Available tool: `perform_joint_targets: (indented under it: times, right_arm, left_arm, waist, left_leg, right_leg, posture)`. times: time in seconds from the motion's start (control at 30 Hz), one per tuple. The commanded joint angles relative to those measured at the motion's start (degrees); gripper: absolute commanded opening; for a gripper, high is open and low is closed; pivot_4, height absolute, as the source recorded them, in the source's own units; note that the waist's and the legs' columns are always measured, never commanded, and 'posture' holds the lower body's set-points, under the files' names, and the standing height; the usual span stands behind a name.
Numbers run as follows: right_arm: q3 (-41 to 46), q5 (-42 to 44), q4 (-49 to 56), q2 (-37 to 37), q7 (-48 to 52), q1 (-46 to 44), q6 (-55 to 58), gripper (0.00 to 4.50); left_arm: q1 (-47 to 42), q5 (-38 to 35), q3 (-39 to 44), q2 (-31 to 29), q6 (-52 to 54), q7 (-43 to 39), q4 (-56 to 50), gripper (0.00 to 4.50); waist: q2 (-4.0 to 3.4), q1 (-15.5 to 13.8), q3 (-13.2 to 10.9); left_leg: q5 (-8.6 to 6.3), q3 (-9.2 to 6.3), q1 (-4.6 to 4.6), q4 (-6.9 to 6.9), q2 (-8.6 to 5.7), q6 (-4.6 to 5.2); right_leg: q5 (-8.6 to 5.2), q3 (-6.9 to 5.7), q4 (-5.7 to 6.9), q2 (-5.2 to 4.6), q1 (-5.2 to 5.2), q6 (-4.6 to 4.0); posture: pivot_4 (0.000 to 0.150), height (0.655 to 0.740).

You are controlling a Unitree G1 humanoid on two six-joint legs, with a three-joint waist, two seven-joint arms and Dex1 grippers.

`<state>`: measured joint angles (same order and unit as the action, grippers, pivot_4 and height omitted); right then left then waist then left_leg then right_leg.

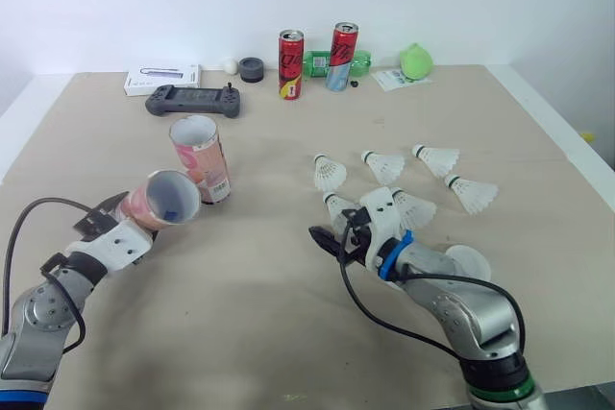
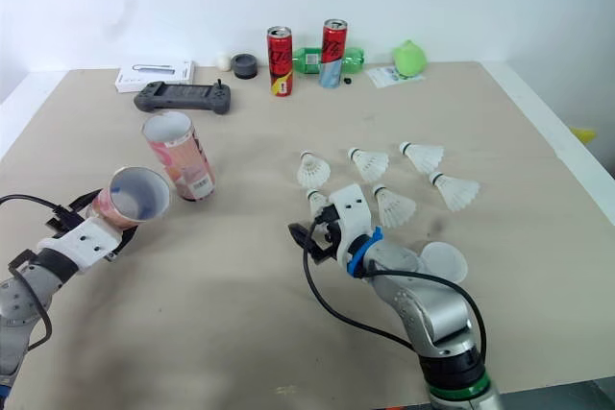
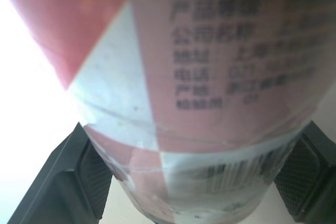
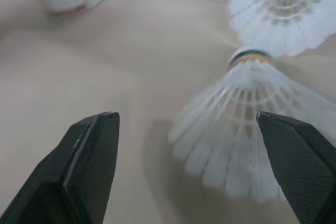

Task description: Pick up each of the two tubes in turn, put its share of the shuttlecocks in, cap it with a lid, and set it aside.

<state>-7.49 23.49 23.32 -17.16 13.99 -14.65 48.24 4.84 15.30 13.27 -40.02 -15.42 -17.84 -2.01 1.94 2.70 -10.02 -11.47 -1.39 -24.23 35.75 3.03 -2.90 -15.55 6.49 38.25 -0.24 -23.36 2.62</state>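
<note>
Tube (image 1: 161,201) is sitting in the left hand (image 1: 130,210), lifted off the counter (image 1: 240,304). It is lying tilted, with its open mouth facing the middle of the counter. The left hand's fingers (image 3: 84,177) are pressing on both sides of it near the barcode end, gripping it tight. The second tube (image 1: 202,158) is standing on the counter just behind the held one, mouth up and not touching it.

The right hand (image 4: 186,118) is hovering low over the counter with its fingers spread wide, holding nothing. The nearest shuttlecock (image 4: 239,129) is lying on its side between those fingers, cork pointing away from the hand, unclamped. Five more shuttlecocks (image 1: 386,166) are lying loosely grouped on the counter, beyond it and to its right. A white lid (image 1: 469,261) is lying flat beside the right forearm, partly hidden by it.

Along the far edge, two red cans (image 1: 291,64) are standing upright, with a green bottle (image 1: 317,64) lying behind them. A black controller (image 1: 192,100) and a white box (image 1: 161,79) are sitting to their left, and a green round object (image 1: 416,61) to their right.
</note>
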Motion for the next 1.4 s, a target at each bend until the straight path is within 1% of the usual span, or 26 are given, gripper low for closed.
perform_joint_targets:
  times: [0.03,0.07,0.1,0.13,0.17,0.23,0.27,0.3,0.37,0.5,0.57,0.7,0.8,0.87,1.0,1.07,1.13,1.2,1.23,1.27,1.3,1.33,1.4]
  right_arm:
    - [1.6,-1.3,-0.4,0.8,-1.4,-1.2,-0.8,3.59]
    - [1.7,-1.5,-0.6,1.0,-1.5,-1.4,-0.7,3.36]
    - [1.7,-1.6,-0.7,1.1,-1.4,-1.5,-0.8,2.89]
    - [1.7,-1.8,-0.7,1.2,-1.2,-1.5,-0.7,2.41]
    - [1.7,-1.9,-0.7,1.3,-1.2,-1.5,-0.7,1.8]
    - [2.0,-2.1,-0.5,1.3,-1.3,-1.5,-0.5,0.86]
    - [2.2,-2.2,-0.3,1.2,-1.2,-1.4,-0.5,0.25]
    - [2.3,-2.2,0.0,0.8,-0.7,-1.2,-0.8,0.06]
    - [1.5,-2.1,1.7,-0.9,2.0,-0.6,-2.6,0.06]
    - [-0.1,1.7,8.5,-5.1,13.6,-0.2,-9.0,0.06]
    - [-0.8,2.8,10.2,-6.7,18.5,-1.2,-11.9,0.06]
    - [-6.5,-0.6,6.0,-8.0,25.2,-10.2,-16.2,0.06]
    - [-11.7,-4.3,-0.4,-5.4,26.7,-17.8,-17.7,0.06]
    - [-14.9,-7.1,-4.3,-3.9,27.5,-21.1,-19.2,0.06]
    - [-19.7,-10.8,-8.0,-2.5,29.7,-23.1,-21.0,0.06]
    - [-20.4,-11.6,-8.5,-1.6,30.2,-23.2,-21.8,0.06]
    - [-19.7,-11.4,-8.7,-0.2,30.3,-23.4,-22.8,0.06]
    - [-16.3,-7.4,-7.7,2.5,30.1,-23.3,-21.7,0.69]
    - [-14.0,-4.5,-6.6,4.0,29.9,-23.1,-20.6,0.9]
    - [-11.9,-1.6,-5.5,5.2,29.6,-23.0,-19.1,1.39]
    - [-9.8,1.5,-4.0,5.8,29.5,-22.6,-17.1,1.74]
    - [-8.1,4.0,-2.6,5.9,29.5,-22.0,-15.1,2.29]
    - [-6.1,6.1,-0.9,4.7,29.4,-20.7,-12.8,2.94]
  left_arm:
    - [0.3,1.1,0.1,-0.3,-1.4,1.2,-2.3,3.74]
    - [0.2,1.2,-0.1,-0.1,-1.4,1.2,-2.5,3.74]
    - [0.2,1.5,-0.4,0.0,-1.4,1.1,-2.7,3.74]
    - [0.1,1.7,-0.6,0.0,-1.3,1.1,-2.8,3.74]
    - [-0.1,1.9,-0.8,-0.1,-1.3,1.0,-2.8,3.74]
    - [-0.5,2.4,-1.4,-0.2,-0.9,1.0,-2.9,3.74]
    - [-0.7,2.5,-1.6,-0.2,-0.7,1.0,-3.0,3.74]
    - [-0.9,2.8,-1.9,-0.2,-0.4,1.0,-3.2,3.74]
    - [-1.2,3.9,-2.8,-0.2,0.1,0.9,-3.5,3.74]
    - [-2.5,7.0,-4.8,-0.4,2.5,0.3,-4.5,3.74]
    - [-3.1,8.2,-5.9,-0.4,3.9,-0.4,-5.1,3.74]
    - [-4.3,8.4,-9.1,1.5,9.4,-3.5,-7.6,3.74]
    - [-4.9,8.7,-10.3,2.0,10.9,-4.1,-8.5,3.74]
    - [-4.9,8.7,-10.4,2.2,11.8,-4.3,-9.1,3.74]
    - [-4.2,8.6,-10.3,2.3,13.1,-4.4,-10.3,3.74]
    - [-3.8,8.5,-10.2,2.4,13.6,-4.3,-10.7,3.74]
    - [-3.6,8.5,-10.4,2.5,13.9,-4.2,-10.8,3.74]
    - [-3.4,8.4,-10.5,2.6,14.0,-4.1,-10.9,3.74]
    - [-3.4,8.4,-10.5,2.6,14.0,-4.0,-10.8,3.74]
    - [-3.3,8.3,-10.5,2.6,14.0,-4.0,-10.7,3.74]
    - [-3.3,8.2,-10.5,2.7,14.0,-3.9,-10.5,3.74]
    - [-3.4,8.1,-10.5,2.7,13.9,-3.8,-10.2,3.74]
    - [-3.6,8.0,-10.5,2.7,13.7,-3.7,-9.8,3.74]
  waist:
    - [0.0,0.0,0.0]
    - [0.0,0.0,0.0]
    - [0.0,0.0,0.0]
    - [-0.01,0.0,0.0]
    - [-0.01,0.0,0.0]
    - [-0.01,0.0,0.0]
    - [-0.01,0.0,0.0]
    - [0.0,0.0,0.0]
    - [-0.01,0.0,0.0]
    - [-0.03,0.0,0.0]
    - [-0.04,0.0,0.0]
    - [-0.08,0.3,0.0]
    - [-0.06,0.2,0.0]
    - [-0.07,0.1,0.0]
    - [-0.06,0.1,0.0]
    - [-0.07,0.1,0.0]
    - [-0.07,0.1,0.0]
    - [-0.07,0.1,0.0]
    - [-0.07,0.1,0.0]
    - [-0.07,0.1,0.0]
    - [-0.07,0.1,0.0]
    - [-0.07,0.1,0.0]
    - [-0.04,0.0,0.0]
  left_leg:
    - [0.0,0.0,-0.01,-0.01,-0.01,0.0]
    - [0.0,0.0,-0.01,-0.01,-0.01,0.0]
    - [0.0,0.0,-0.01,-0.01,-0.01,0.0]
    - [0.0,-0.01,-0.01,-0.01,-0.01,0.0]
    - [0.0,-0.01,0.0,-0.01,-0.01,0.0]
    - [0.01,-0.02,0.01,0.0,0.0,0.01]
    - [0.01,-0.02,0.01,0.0,0.01,0.01]
    - [0.01,-0.02,0.01,0.01,0.01,0.01]
    - [0.01,-0.04,0.01,0.02,0.01,0.01]
    - [0.01,-0.06,-0.01,0.01,-0.05,0.01]
    - [0.01,-0.12,-0.03,0.01,-0.05,0.01]
    - [0.05,-0.14,0.02,0.1,0.0,0.06]
    - [0.24,-0.15,0.12,0.1,0.03,0.24]
    - [0.33,-0.19,0.11,0.08,0.03,0.34]
    - [0.44,-0.19,0.09,0.09,0.02,0.26]
    - [0.44,-0.18,0.07,0.09,0.02,0.25]
    - [0.44,-0.18,0.06,0.08,0.02,0.25]
    - [0.44,-0.19,0.07,0.08,0.02,0.25]
    - [0.44,-0.19,0.07,0.08,0.02,0.25]
    - [0.45,-0.21,0.07,0.08,0.04,0.24]
    - [0.45,-0.21,0.07,0.09,0.04,0.23]
    - [0.46,-0.24,0.07,0.1,0.03,0.23]
    - [0.47,-0.24,0.07,0.11,0.02,0.22]
  right_leg:
    - [-0.01,0.0,0.0,0.0,-0.01,0.0]
    - [-0.01,0.0,0.0,-0.01,0.0,0.0]
    - [-0.01,0.0,0.0,0.0,0.0,0.01]
    - [-0.01,-0.01,0.0,0.0,0.0,0.01]
    - [-0.01,-0.01,0.0,0.01,0.0,0.01]
    - [0.0,-0.01,0.01,0.03,0.0,0.0]
    - [0.0,-0.01,0.01,0.04,0.0,0.0]
    - [0.0,-0.01,0.02,0.05,0.0,0.0]
    - [0.0,-0.02,0.02,0.05,0.01,0.0]
    - [-0.03,-0.01,0.02,0.02,0.03,0.05]
    - [-0.03,-0.02,0.02,0.05,0.03,0.05]
    - [0.03,-0.07,0.03,0.1,0.05,0.11]
    - [0.11,-0.12,0.05,0.13,0.1,0.26]
    - [0.15,-0.14,0.05,0.16,0.11,0.28]
    - [0.23,-0.14,0.08,0.13,0.1,0.3]
    - [0.39,-0.13,0.07,0.11,0.1,0.02]
    - [0.4,-0.13,0.07,0.11,0.08,0.01]
    - [0.39,-0.14,0.09,0.13,0.07,0.02]
    - [0.39,-0.14,0.12,0.13,0.06,0.02]
    - [0.39,-0.14,0.16,0.15,0.05,0.01]
    - [0.41,-0.14,0.18,0.15,0.04,-0.01]
    - [0.41,-0.14,0.25,0.15,0.05,-0.02]
    - [0.4,-0.14,0.26,0.14,0.06,-0.01]
  posture:
    - [0.15,0.74]
    - [0.15,0.74]
    - [0.15,0.74]
    - [0.15,0.74]
    - [0.15,0.74]
    - [0.15,0.74]
    - [0.15,0.74]
    - [0.15,0.74]
    - [0.15,0.74]
    - [0.15,0.74]
    - [0.15,0.74]
    - [0.15,0.74]
    - [0.15,0.74]
    - [0.15,0.74]
    - [0.15,0.74]
    - [0.15,0.74]
    - [0.15,0.74]
    - [0.15,0.74]
    - [0.15,0.74]
    - [0.15,0.74]
    - [0.15,0.74]
    - [0.15,0.74]
    - [0.15,0.74]
